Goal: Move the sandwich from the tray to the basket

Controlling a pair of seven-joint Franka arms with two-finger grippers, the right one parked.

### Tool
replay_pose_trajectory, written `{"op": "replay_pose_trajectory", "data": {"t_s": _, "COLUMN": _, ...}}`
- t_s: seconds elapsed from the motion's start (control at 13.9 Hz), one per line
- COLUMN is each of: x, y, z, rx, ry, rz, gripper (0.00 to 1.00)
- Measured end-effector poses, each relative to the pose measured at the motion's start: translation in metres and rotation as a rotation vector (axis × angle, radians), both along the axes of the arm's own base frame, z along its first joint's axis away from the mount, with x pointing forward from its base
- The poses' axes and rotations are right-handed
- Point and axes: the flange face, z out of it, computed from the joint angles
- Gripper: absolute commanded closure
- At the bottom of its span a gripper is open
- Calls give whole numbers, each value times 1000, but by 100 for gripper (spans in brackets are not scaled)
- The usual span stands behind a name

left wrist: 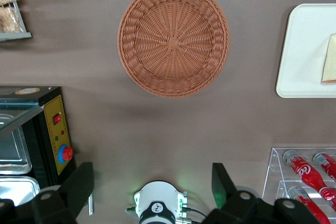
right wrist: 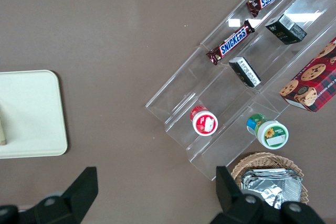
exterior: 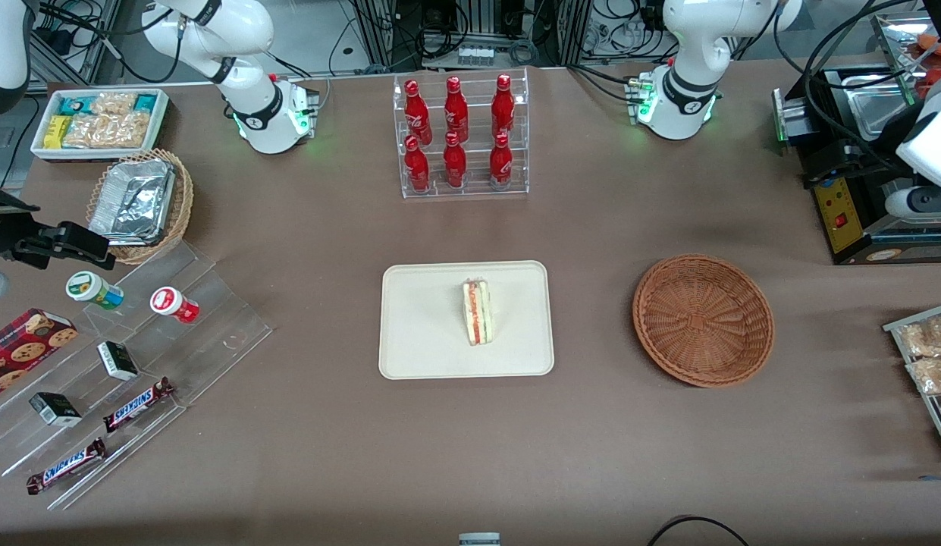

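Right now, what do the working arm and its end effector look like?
Arm: rounded white shells, dark joint bands, a greenish-white glow at the base; black cables loop beside it. End effector, above the table toward the working arm's end: black, two blocky fingers, round fasteners, no visible markings.

From my station I count one sandwich (exterior: pixel 478 312), one white tray (exterior: pixel 425 356) and two woven baskets, a shallow one (exterior: pixel 704 320) and a deeper one (exterior: pixel 183 201). I have two grippers above the table. I make it six red bottles (exterior: pixel 456 110), two chocolate bars (exterior: pixel 139 404), two small black-and-white boxes (exterior: pixel 117 360), two lidded tubs, one green (exterior: pixel 95 290) and one red (exterior: pixel 175 304), and one cookie box (exterior: pixel 26 350). I see one bottle rack (exterior: pixel 464 194), one clear stepped shelf (exterior: pixel 239 337) and one white bin (exterior: pixel 98 153). How many bags (exterior: pixel 110 130) fill it, I can't tell.
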Motion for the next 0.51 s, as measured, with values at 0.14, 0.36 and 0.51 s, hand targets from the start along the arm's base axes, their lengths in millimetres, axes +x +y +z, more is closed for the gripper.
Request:
{"op": "replay_pose_trajectory", "data": {"t_s": 0.14, "x": 3, "y": 0, "z": 1, "rx": 0, "ry": -5, "rz": 0, "gripper": 1}}
{"op": "replay_pose_trajectory", "data": {"t_s": 0.36, "x": 12, "y": -6, "z": -12, "rx": 1, "ry": 14, "rz": -8, "gripper": 1}}
{"op": "replay_pose_trajectory", "data": {"t_s": 0.51, "x": 28, "y": -24, "z": -34, "rx": 6, "ry": 20, "rz": -4, "gripper": 1}}
